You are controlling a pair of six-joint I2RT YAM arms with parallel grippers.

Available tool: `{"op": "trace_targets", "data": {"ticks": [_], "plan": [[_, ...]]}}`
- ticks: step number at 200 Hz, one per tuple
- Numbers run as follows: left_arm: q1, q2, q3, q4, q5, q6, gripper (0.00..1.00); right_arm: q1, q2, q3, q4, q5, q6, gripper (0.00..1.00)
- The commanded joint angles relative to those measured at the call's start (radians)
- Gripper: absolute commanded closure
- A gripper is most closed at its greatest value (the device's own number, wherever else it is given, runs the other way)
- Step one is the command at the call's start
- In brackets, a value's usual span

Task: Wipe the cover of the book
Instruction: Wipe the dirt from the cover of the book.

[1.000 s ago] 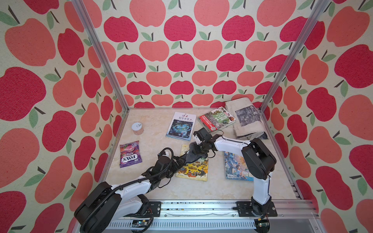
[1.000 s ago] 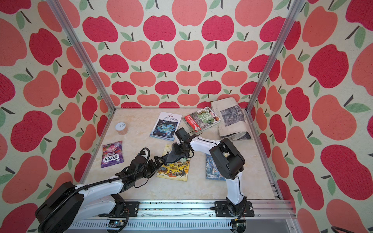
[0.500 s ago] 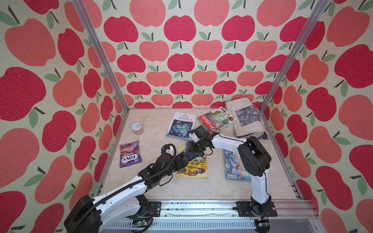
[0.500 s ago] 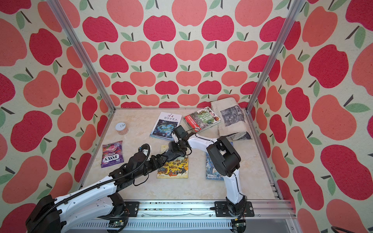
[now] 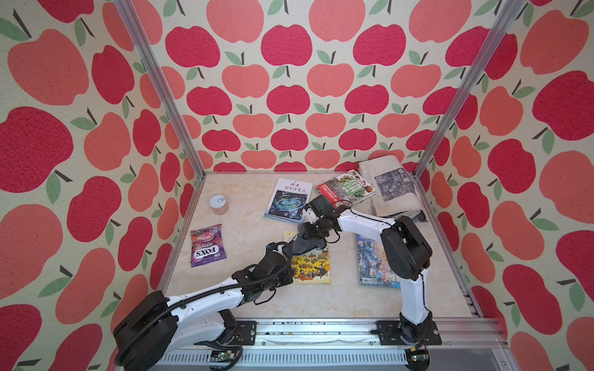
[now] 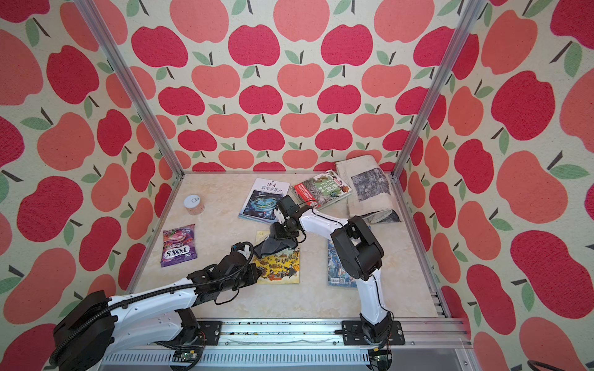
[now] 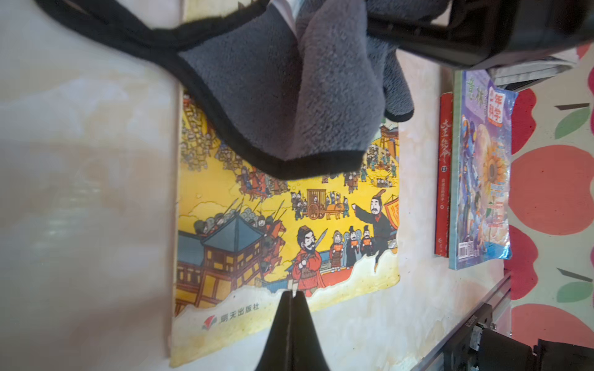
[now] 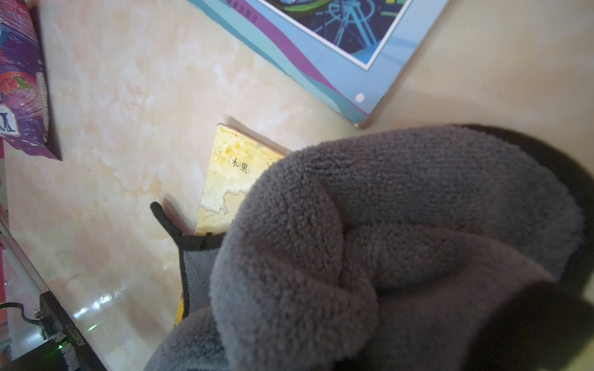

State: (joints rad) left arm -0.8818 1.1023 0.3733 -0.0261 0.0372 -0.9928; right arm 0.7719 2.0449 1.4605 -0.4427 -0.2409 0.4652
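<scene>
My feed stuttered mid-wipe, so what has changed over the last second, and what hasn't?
The left end effector drew back from beside the grey fleece cloth to the near edge of the yellow illustrated book and shut, empty. The right end effector, still clamped on the cloth, barely shifted. The book itself has turned slightly.

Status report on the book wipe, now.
Left gripper: jaws shut, empty, over near end of yellow book. Right gripper: jaws shut on grey cloth, draped over far end. Nothing else on the cover.
</scene>
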Motion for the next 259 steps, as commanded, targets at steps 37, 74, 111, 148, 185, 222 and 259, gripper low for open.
{"op": "trace_targets", "data": {"ticks": [37, 74, 111, 148, 185, 222, 259], "plan": [[0.001, 0.134, 0.0, -0.035, -0.04, -0.025, 1.0, 0.034, 0.094, 0.131, -0.065, 0.008, -0.018, 1.0], [0.006, 0.161, 0.003, -0.02, -0.022, -0.027, 1.0, 0.081, 0.177, 0.264, -0.079, -0.016, 0.003, 1.0], [0.018, 0.129, -0.022, -0.009, -0.016, -0.045, 1.0, 0.089, 0.235, 0.291, -0.099, -0.01, 0.017, 1.0], [0.031, 0.137, -0.048, 0.039, 0.012, -0.056, 1.0, 0.027, 0.125, 0.03, 0.007, -0.005, 0.042, 1.0], [0.038, 0.179, -0.04, 0.075, 0.035, -0.056, 1.0, -0.058, -0.036, -0.236, 0.072, 0.037, 0.038, 1.0], [0.04, 0.195, -0.034, 0.083, 0.041, -0.056, 1.0, -0.07, -0.189, -0.363, 0.039, 0.126, 0.006, 1.0], [0.043, 0.174, -0.034, 0.074, 0.035, -0.054, 1.0, -0.019, -0.368, -0.459, -0.017, 0.195, -0.008, 1.0]]}}
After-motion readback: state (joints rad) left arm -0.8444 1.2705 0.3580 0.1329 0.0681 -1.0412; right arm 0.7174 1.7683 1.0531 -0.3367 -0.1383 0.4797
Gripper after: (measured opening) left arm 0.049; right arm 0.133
